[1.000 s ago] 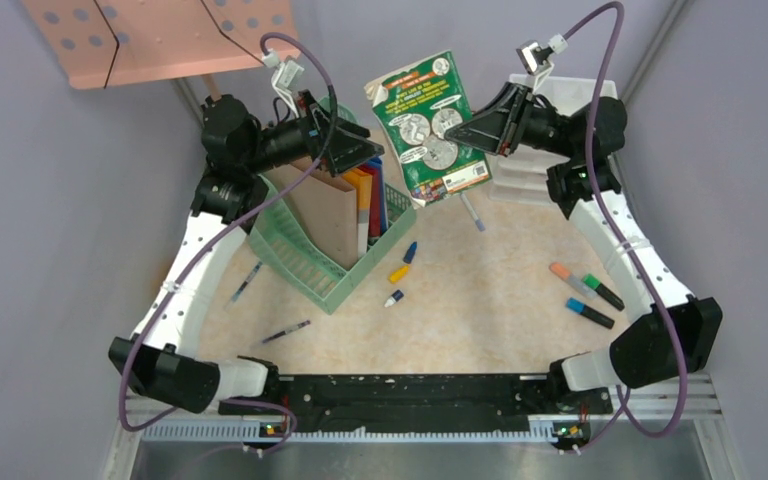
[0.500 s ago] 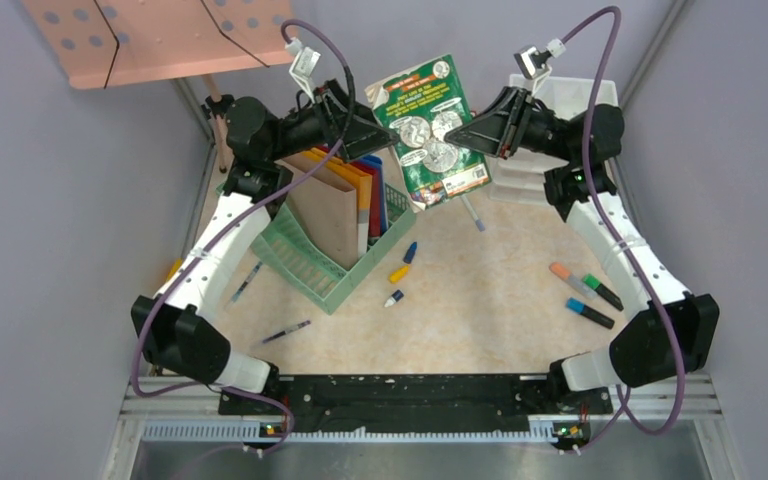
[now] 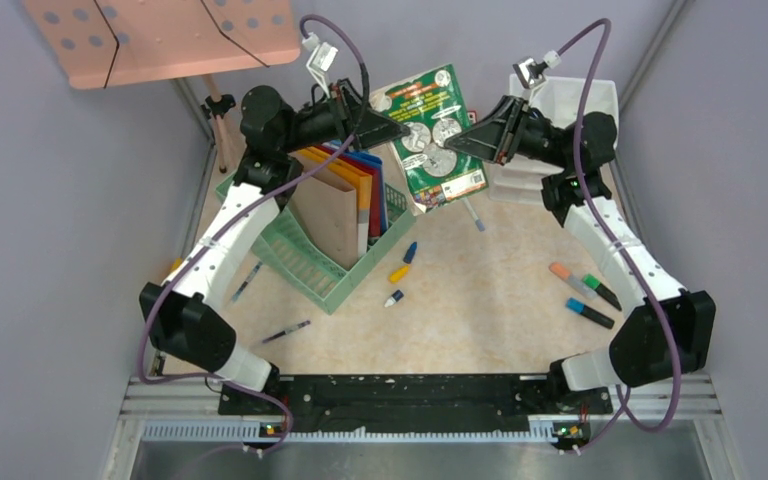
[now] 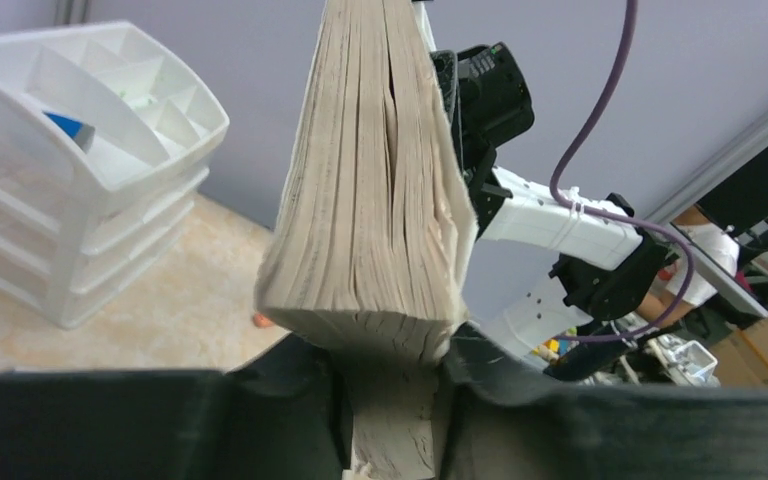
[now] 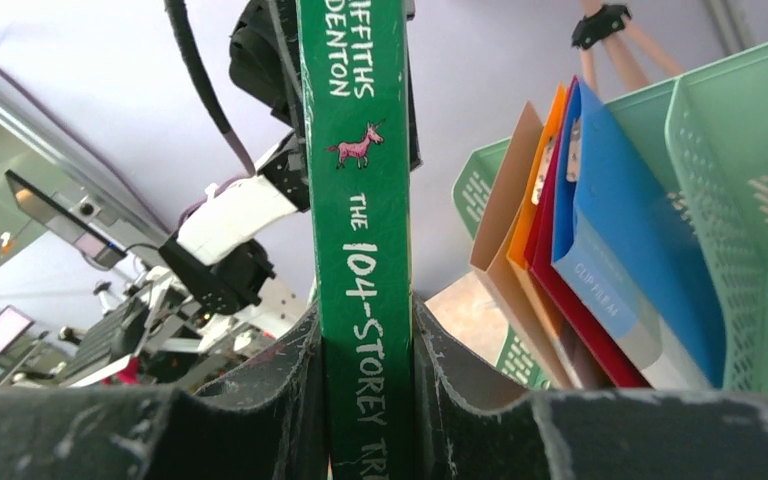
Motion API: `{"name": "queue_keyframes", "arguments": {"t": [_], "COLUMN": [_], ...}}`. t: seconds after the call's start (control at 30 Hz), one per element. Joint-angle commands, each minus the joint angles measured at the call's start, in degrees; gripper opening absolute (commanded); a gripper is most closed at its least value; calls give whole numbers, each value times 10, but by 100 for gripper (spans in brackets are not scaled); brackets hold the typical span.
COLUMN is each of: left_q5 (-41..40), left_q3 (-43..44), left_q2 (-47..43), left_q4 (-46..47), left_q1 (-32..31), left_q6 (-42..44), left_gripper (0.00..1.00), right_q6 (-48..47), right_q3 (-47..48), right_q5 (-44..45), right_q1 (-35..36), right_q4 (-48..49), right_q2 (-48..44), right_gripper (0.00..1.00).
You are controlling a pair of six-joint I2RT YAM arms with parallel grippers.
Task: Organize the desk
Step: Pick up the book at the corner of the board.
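Holding the book aloft, my left gripper clenched on its page edge and my right gripper on its spine, I worry: if the arms pull apart, pages tear or it drops onto the desk beneath, short of the green rack.

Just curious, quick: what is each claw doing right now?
Left gripper: closed on the green book, page edge.
Right gripper: closed on the same book, spine side.
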Motion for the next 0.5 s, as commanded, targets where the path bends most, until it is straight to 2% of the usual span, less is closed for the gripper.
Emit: {"name": "queue_keyframes", "arguments": {"t": [0.0,0.1,0.17,0.3,0.4,0.47], "left_q5": [13,37,47,47,47,44], "left_q3": [57,90,115,152,161,154], "left_q2": [2,6,13,21,19,13], "left_q4": [-88,-206,-285,-397,-434,-430], "left_q1": [-18,-31,-37,-44,-49,-49], "left_q6": [92,172,228,318,351,353], "left_gripper": [0,0,0,0,0,0], "right_q6": [-69,-116,-164,-314,-342,-340], "right_q3": [4,6,12,40,34,22], "right_q5": [3,-21,-32,-37,-41,-47], "right_q1": [4,6,15,48,57,62], "right_q4": [-32,-74,-120,-278,-299,-288], "right_q2": [-33,-40,-43,-50,-52,-52], "right_gripper": [7,25,31,42,45,36]}}
